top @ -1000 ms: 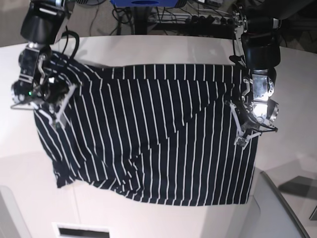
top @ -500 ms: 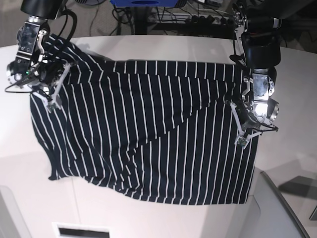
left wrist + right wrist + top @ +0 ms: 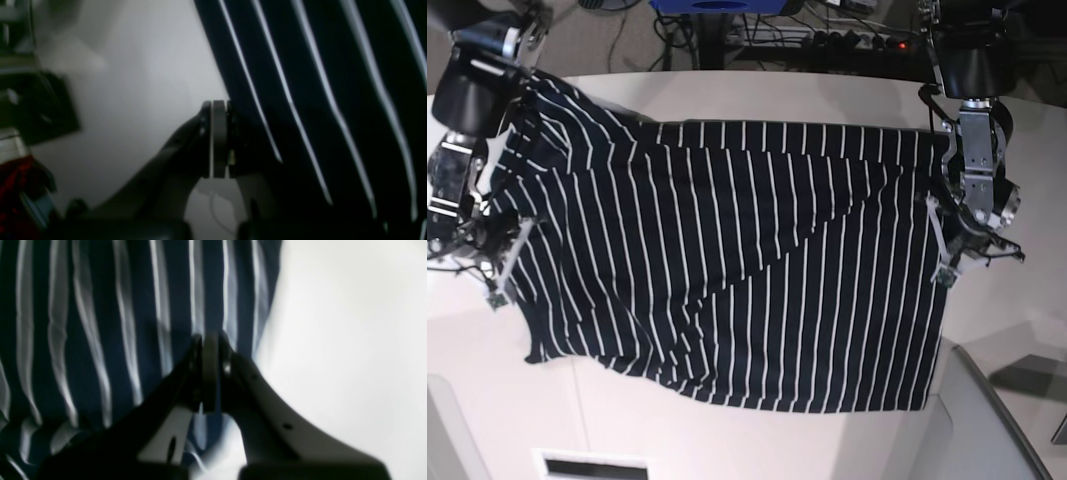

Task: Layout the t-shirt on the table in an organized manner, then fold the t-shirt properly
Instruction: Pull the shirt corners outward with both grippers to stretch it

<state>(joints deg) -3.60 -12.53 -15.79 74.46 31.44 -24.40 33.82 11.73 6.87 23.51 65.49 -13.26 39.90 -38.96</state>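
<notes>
Striped navy t-shirt [image 3: 737, 270] creased diagonally, spread over smooth white table [image 3: 757, 95].

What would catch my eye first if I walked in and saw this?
The dark t-shirt with thin white stripes, spread wide across the middle of the white table. Next, two robot arms, one at each side edge of the cloth: the left gripper and the right gripper, each shut and empty just over the shirt's edge. Cables clutter the floor behind the table.
</notes>
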